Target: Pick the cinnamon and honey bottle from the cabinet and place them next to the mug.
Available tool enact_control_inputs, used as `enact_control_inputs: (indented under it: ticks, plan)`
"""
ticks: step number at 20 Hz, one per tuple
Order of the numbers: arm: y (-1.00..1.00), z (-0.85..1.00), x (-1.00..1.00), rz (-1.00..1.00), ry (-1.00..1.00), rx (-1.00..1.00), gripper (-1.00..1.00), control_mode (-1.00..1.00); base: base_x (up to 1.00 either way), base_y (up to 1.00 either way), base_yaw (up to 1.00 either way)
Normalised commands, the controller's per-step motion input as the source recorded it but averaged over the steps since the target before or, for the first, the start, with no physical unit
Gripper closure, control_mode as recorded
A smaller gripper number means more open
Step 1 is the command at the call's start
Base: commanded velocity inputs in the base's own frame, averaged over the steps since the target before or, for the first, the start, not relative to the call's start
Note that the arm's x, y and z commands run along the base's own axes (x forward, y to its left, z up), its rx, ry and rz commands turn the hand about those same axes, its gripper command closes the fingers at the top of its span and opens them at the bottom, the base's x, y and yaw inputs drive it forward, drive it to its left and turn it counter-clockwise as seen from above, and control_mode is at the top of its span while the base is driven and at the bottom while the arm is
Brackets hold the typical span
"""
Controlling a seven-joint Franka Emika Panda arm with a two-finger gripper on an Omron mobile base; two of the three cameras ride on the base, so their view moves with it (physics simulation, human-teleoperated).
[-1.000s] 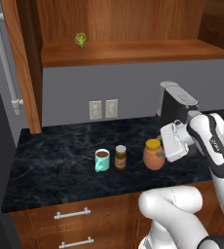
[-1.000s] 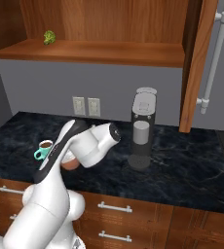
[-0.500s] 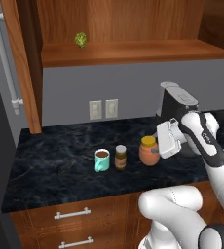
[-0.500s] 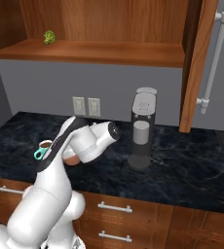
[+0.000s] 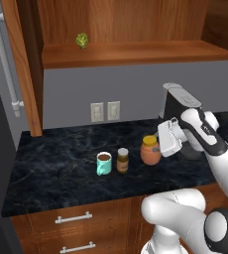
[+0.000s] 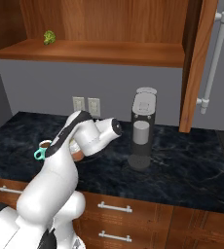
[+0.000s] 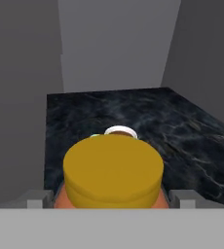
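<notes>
Gripper (image 7: 111,198) sits closest in hand view, fingertips (image 7: 38,196) pressed vs both flanks of honey bottle (image 7: 113,168). Jaws spread wide but look clamped on it, no gap visible either side. Yellow lid takes up most of fgd.

From left base view the honey bottle (image 5: 150,150) is low over counter (image 5: 61,149), gripper (image 5: 161,145) gripping it from the right. Can't tell if its base is fully down on the stone or a hair above.

Just past it: cinnamon (image 5: 122,159) upright on counter, beside the mug (image 5: 104,163), v. close, maybe touching. Honey bottle is near cinnamon w/ a small gap. All three roughly in a row, mug at far end from the arm. In hand view the mug rim peeks over the honey lid.

Further back: coffee machine (image 6: 143,131) on counter, wall outlets (image 5: 105,111), then cabinet (image 5: 136,49) above, its shelf holding a small green item (image 5: 82,40).

Step, my read: cinnamon already placed; honey bottle is at final set-down next to mug group. Task nearly done.

Next needs: confirm base rests flat, then part the jaws w/o dragging the jar, back straight off to the right and up. Risk is nudging honey into cinnamon, which cd tip the slim jar or the mug.
</notes>
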Motion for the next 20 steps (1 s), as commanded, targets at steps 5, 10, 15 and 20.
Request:
enact_control_inputs:
  ticks: [5, 10, 15, 20]
  plan:
    - [0.03, -0.29, 0.00, 0.00, 0.00, 0.00, 1.00, -1.00, 0.00, 0.00, 0.00]
    - [0.08, -0.25, 0.01, 0.00, 0.00, 0.00, 1.00, -1.00, 0.00, 0.00, 0.00]
    - [0.01, -0.02, 0.20, 0.00, 0.00, 0.00, 1.00, -1.00, 0.00, 0.00, 0.00]
    - [0.00, -0.05, 0.13, 0.00, 0.00, 0.00, 1.00, -1.00, 0.00, 0.00, 0.00]
